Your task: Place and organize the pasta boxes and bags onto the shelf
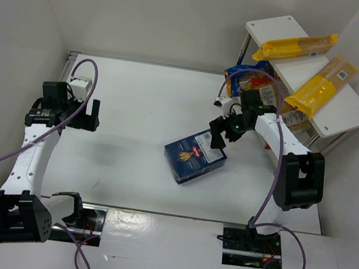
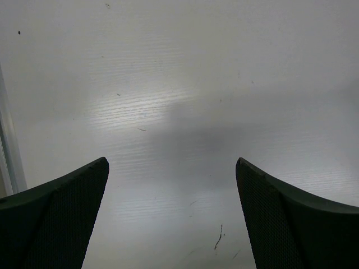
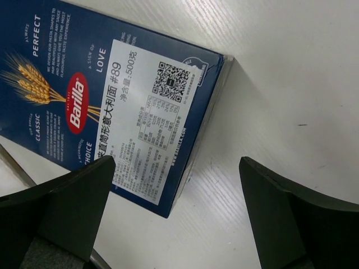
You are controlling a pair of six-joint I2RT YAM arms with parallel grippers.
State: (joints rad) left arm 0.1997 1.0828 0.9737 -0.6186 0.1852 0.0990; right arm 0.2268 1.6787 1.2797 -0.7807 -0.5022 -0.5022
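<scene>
A dark blue pasta box (image 1: 194, 156) with a red oval logo lies flat on the table; in the right wrist view it (image 3: 112, 95) shows its white label. My right gripper (image 1: 218, 132) is open just above the box's right end, and the box's corner lies between the jaws (image 3: 175, 163), untouched. Two long yellow bags (image 1: 294, 47) (image 1: 320, 87) lie on the top board of the white shelf (image 1: 346, 118). Red and blue packets (image 1: 248, 81) sit on its lower tier. My left gripper (image 1: 92, 114) is open and empty over bare table (image 2: 171, 163).
White walls enclose the table on the left, back and right. The shelf stands in the back right corner. A metal strip (image 2: 8, 151) runs along the table's left edge. Purple cables loop from both arms.
</scene>
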